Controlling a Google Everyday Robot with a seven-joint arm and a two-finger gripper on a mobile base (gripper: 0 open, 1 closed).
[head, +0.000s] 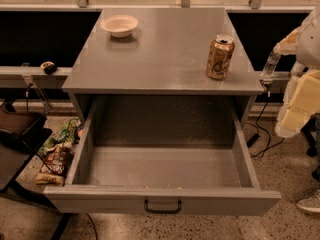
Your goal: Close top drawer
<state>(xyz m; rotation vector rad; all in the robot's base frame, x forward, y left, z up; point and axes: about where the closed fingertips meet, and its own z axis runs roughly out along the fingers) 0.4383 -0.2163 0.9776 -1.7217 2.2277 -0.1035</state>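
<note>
I see the top drawer (100, 200) open and empty; bowl (119, 25) and soda can (220, 57) on the desk (165, 49); gripper (268, 74) at its right edge, grip state I cannot tell.

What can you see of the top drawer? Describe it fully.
The top drawer is a deep grey box, metal by its look, pulled far out toward the camera, with nothing visible inside. Its wide flat front carries a small black bar handle at centre. It sits level under the cabinet top. Nothing touches it; the gripper hangs off to its right, apart.
</note>
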